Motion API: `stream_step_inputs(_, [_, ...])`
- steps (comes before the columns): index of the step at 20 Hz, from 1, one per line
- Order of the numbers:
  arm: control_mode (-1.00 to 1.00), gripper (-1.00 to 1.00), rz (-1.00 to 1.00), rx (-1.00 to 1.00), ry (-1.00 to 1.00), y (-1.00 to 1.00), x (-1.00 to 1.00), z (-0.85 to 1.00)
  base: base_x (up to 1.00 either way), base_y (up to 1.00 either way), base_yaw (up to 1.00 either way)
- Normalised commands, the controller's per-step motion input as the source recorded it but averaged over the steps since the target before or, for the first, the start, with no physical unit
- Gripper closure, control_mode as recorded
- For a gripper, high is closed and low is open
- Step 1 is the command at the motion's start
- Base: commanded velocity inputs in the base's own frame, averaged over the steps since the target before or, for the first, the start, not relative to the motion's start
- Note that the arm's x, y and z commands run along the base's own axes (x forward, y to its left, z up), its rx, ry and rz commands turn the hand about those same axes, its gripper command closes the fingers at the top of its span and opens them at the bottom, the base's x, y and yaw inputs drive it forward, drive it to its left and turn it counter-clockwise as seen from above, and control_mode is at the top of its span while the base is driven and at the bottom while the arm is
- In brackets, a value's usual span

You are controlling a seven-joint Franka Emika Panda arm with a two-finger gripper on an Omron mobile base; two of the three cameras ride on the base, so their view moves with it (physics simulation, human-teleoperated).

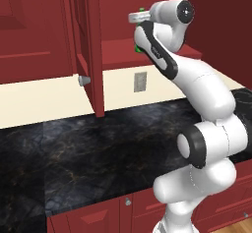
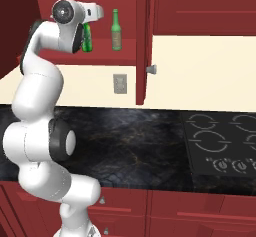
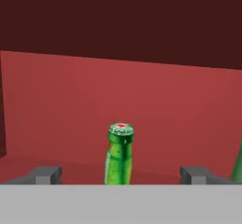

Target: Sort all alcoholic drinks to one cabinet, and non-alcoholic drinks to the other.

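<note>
Gripper (image 3: 120, 175) spread wide, holding nothing, fingers (image 3: 45, 175) either side of the bright green bottle (image 3: 120, 153) neck without touching. That bottle stands upright on the open cabinet's shelf (image 2: 127, 45). Paler olive bottle (image 2: 116, 29) upright just to its right, apart.

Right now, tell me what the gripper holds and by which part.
Nothing. The gripper is open, its fingertips standing wide apart on either side of the bright green bottle without touching it. The bottle stands upright on the cabinet shelf.

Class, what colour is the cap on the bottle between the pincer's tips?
Green with a red mark, on the bottle; hand view.
</note>
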Motion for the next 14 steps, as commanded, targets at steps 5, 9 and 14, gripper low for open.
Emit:
stream_step_inputs(5, [-1.00,-1.00,-0.01,-0.02,-0.03,0.00,-0.54,0.06,0.00,0.00,0.00])
stream_step_inputs(9, [-1.00,-1.00,-0.01,-0.01,-0.03,-0.04,-0.53,0.00,0.00,0.00,0.00])
stream_step_inputs(14, [-1.00,-1.00,-0.02,0.00,-0.03,-0.06,-0.53,0.00,0.00,0.00,0.00])
